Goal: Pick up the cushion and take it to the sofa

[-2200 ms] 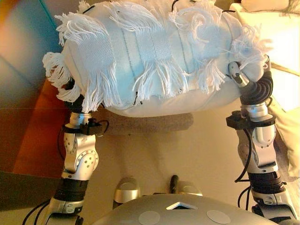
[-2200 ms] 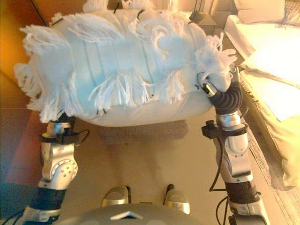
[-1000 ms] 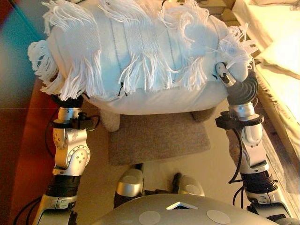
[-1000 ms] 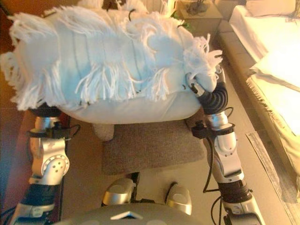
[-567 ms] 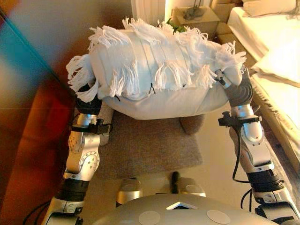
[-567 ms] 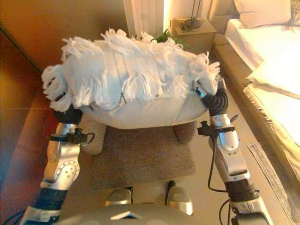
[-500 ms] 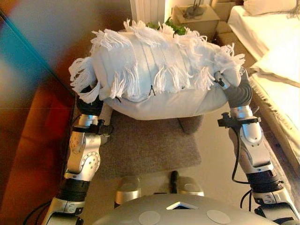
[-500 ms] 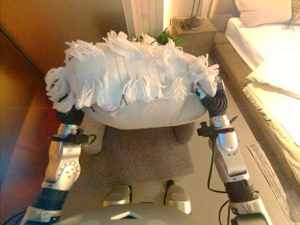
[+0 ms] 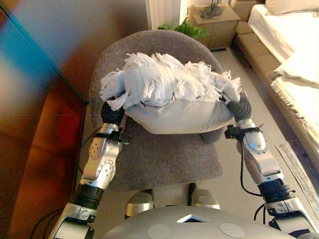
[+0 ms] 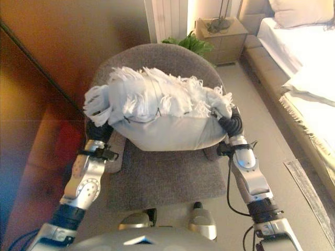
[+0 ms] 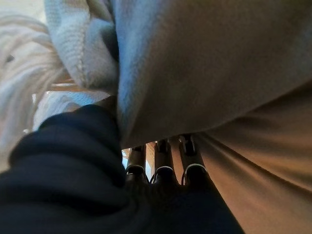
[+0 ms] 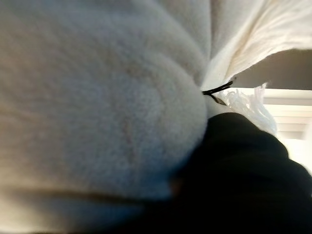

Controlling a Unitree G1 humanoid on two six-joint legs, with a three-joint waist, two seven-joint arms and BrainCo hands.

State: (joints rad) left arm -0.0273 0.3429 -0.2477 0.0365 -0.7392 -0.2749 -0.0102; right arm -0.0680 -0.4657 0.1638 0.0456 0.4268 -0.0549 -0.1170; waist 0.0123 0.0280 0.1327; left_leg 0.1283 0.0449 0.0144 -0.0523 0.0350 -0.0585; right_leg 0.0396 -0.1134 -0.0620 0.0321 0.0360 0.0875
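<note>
The left hand (image 11: 161, 170) shows its dark ribbed cover in the near corner, with dark fingers (image 11: 187, 156) running straight out under the cushion (image 11: 204, 63). The cushion's pale fabric rests on them and fills most of the view; its white fringe (image 11: 19, 97) hangs beside the cover

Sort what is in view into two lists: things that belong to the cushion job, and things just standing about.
Part of the job:
- cushion, white and fringed, held up between both arms over the seat
- left robot hand, at one end of the cushion
- right robot hand, at the other end
- grey armchair, below the cushion

Just standing about:
- potted plant
- bedside table
- bed
</note>
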